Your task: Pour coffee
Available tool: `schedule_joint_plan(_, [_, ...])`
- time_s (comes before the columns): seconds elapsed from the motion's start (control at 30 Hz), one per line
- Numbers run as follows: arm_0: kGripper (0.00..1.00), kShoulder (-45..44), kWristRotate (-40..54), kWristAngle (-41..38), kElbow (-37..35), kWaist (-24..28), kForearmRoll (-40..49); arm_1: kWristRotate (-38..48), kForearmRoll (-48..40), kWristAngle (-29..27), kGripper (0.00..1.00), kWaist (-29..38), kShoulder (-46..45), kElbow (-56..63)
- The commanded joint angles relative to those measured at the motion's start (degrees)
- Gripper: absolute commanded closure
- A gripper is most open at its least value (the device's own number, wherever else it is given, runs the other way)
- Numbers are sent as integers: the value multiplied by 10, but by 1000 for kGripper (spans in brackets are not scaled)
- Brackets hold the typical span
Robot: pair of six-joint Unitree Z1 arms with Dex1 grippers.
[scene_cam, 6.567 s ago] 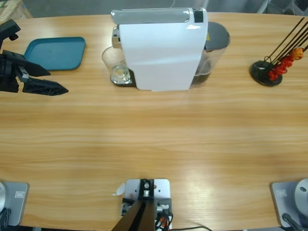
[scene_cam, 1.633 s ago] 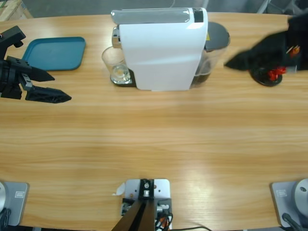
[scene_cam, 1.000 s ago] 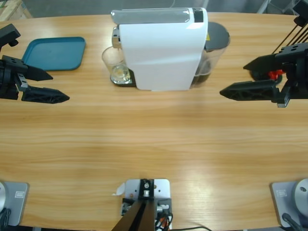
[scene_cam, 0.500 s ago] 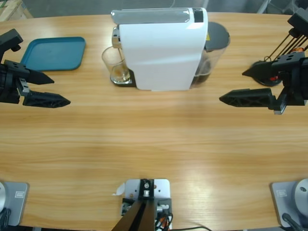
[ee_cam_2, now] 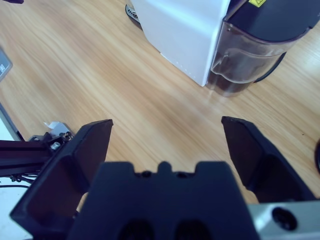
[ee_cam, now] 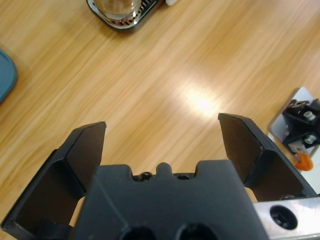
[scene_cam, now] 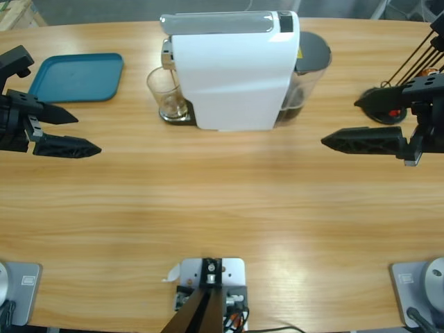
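Nearest you in the high view is bare table (scene_cam: 222,208), with only metal mounts and a cable along its bottom edge. At mid-height your left end effector (scene_cam: 66,130) comes in from the left edge and your right end effector (scene_cam: 361,125) from the right edge. Both have their jaws spread wide apart and hold nothing; each wrist view shows only wood between the tips.

Farther up, at top centre, stands the white coffee machine (scene_cam: 232,69) with its dark water tank (scene_cam: 309,62) on the right side. The glass (scene_cam: 166,94) sits on the machine's drip tray, tucked against its left face. The coffee (scene_cam: 171,109) is a thin brown layer in the bottom of that glass. Your left wrist view catches the glass base (ee_cam: 117,6) at its top edge, well apart from the jaws.

A blue tray (scene_cam: 78,76) lies in the upper left, and a black wire stand with red and orange pieces (scene_cam: 388,100) is at the upper right.

Expect the glass to be rigid, smooth and slippery, and breakable if squeezed hard or knocked against the machine. It should be light, with so little liquid inside, yet the open top means any tilt may spill. Your left end effector is the closer one. Take hold across the middle of the glass wall, from the open left side, and keep it upright as you draw it clear.
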Motion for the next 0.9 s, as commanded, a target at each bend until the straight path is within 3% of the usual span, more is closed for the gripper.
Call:
schedule_joint_plan(0.03, [18,-13,1,-6,15,-6,-4,-7,-9,-4,0,5,-22,31])
schedule_joint_plan(0.9, [18,-18,0,-1,24,-2,-9,-7,-12,-15,0,5,-8,30])
